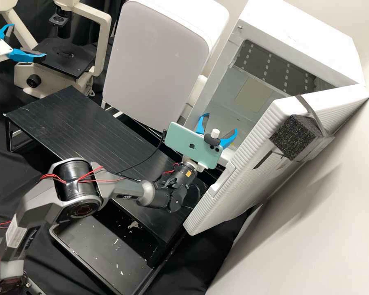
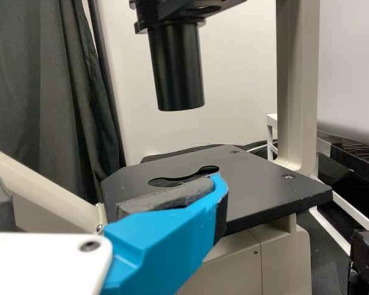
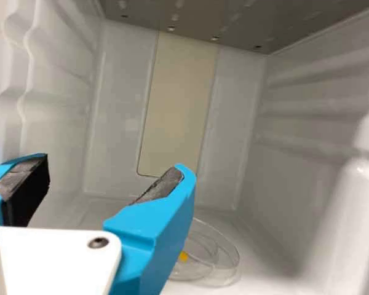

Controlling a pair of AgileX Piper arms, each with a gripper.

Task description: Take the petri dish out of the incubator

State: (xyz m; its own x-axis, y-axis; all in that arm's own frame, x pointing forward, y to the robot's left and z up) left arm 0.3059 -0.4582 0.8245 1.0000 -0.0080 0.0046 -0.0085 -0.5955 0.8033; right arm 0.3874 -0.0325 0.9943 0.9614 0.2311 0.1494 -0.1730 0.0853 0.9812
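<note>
- While the door (image 1: 233,192) stood swung open, the incubator (image 1: 295,35) had a wedge-shaped way in, widest at the front and narrowing toward the hinge.
- The right gripper (image 1: 220,123) was in that opening, between the incubator's front edge and the door. Its jaws were spread wide, with nothing held between them. In the high view one finger (image 1: 227,141) came near the door's ribbed inner edge; whether they touched, I could not tell.
- The petri dish (image 3: 226,255) lay on the incubator's floor, partly hidden behind one finger in the right wrist view. Its clear, curved rim came out past that finger's outer edge, with a small yellow mark (image 3: 183,255) beside it. Bare floor ran between the dish and the side wall (image 3: 307,160), and there was open room above it up to the grey ceiling (image 3: 246,21).
- Beyond the fingertips, open space led to the back wall and its beige panel (image 3: 178,104).
- The left gripper (image 1: 28,41) was near the microscope (image 1: 104,45), jaws wide apart and holding nothing. One fingertip overlapped the flat black stage (image 2: 264,184) in its own wrist view; I could not tell if they touched.
- The right arm, a green phone (image 1: 184,143) mounted near its gripper, passed above the black stand (image 1: 65,119). A black tray (image 1: 90,241) sat beside the stand, scattered with pale flecks.
</note>
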